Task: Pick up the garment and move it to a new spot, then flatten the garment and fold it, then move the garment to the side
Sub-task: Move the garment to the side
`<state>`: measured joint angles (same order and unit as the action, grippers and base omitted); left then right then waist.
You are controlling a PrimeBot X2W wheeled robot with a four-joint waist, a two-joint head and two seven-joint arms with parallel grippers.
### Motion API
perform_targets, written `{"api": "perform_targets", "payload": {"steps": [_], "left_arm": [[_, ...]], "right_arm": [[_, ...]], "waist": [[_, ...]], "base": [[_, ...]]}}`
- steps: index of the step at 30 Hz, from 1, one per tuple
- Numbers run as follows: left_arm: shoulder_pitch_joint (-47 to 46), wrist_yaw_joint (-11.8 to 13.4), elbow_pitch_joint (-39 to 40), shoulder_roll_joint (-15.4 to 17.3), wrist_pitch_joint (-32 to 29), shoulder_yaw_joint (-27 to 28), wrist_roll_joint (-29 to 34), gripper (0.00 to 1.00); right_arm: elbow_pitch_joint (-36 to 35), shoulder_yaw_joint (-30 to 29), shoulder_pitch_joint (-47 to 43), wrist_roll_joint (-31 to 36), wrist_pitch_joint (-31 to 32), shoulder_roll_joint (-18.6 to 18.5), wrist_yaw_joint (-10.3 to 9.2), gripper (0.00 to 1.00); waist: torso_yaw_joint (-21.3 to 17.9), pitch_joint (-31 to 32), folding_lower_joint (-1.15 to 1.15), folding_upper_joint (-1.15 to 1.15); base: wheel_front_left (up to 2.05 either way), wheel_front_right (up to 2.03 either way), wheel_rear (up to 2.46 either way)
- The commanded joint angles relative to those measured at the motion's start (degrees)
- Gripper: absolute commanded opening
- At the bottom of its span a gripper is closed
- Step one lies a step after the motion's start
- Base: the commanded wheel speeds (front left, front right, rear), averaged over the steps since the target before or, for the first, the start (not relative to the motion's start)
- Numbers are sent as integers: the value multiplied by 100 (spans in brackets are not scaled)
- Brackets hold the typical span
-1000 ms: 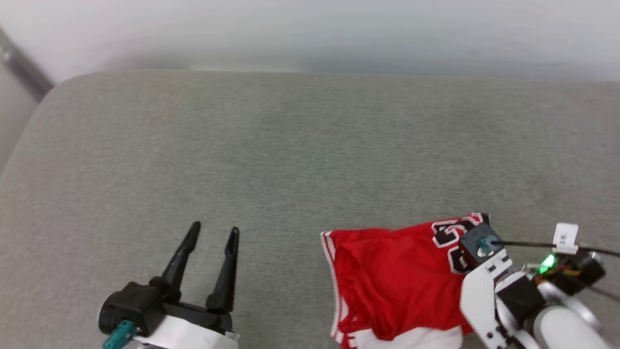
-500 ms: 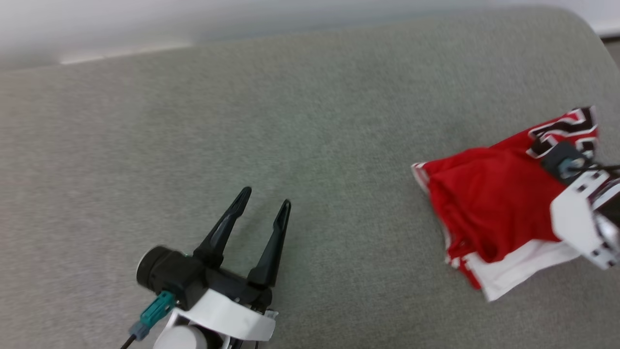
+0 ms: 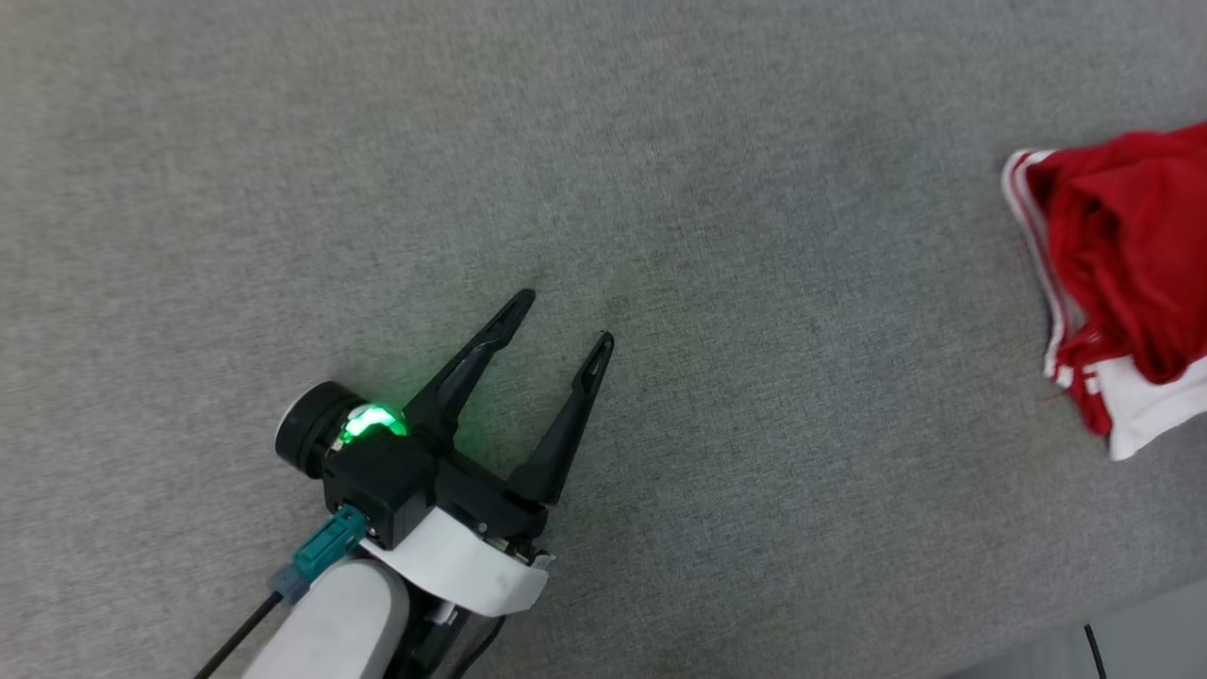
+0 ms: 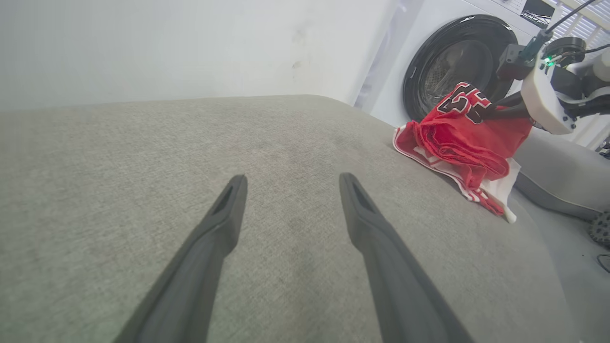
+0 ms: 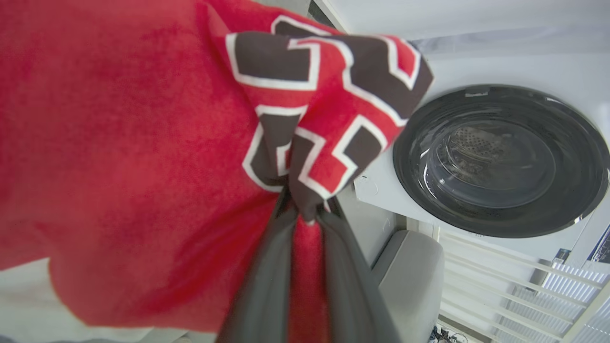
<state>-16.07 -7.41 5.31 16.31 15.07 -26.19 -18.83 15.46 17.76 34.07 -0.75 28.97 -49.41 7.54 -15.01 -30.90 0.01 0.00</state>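
Nearest: right gripper (image 5: 307,209); garment (image 3: 1122,273) bunched at the right edge of the grey cushion (image 3: 660,141).
Its fingers pinch shut on the printed fold; left gripper (image 3: 564,319) gapes wide, empty, garment well off to its right.

Red garment (image 3: 1122,245), bunched, white-striped trim, black print
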Motion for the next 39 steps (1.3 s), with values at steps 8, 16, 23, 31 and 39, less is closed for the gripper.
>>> {"api": "perform_targets", "payload": {"steps": [8, 16, 23, 31, 39], "left_arm": [[-335, -7, 36, 253, 7, -69, -8, 100], [-405, 2, 20, 285, -6, -57, -40, 100], [-166, -1, -7, 48, 0, 168, -123, 100], [540, -1, -22, -201, 12, 805, -193, 100], [1103, -1, -11, -410, 12, 1584, -63, 100]], "right_arm": [[880, -848, 143, 408, -665, 278, -10, 0], [1421, -1486, 250, 777, -1119, 578, -10, 100], [1388, -1552, 443, 1077, -1354, 827, -10, 100], [974, -1424, 666, 901, -1705, 1190, -10, 100], [144, -1652, 173, 269, -2205, 2028, -9, 100]], "waist": [[13, -553, -1, 0], [151, -590, -1, 0], [222, -39, -1, 0], [409, 1059, -1, 0], [753, 1882, -1, 0]], "base": [[0, 0, 0], [0, 0, 0], [0, 0, 0], [0, 0, 0], [0, 0, 0]]}}
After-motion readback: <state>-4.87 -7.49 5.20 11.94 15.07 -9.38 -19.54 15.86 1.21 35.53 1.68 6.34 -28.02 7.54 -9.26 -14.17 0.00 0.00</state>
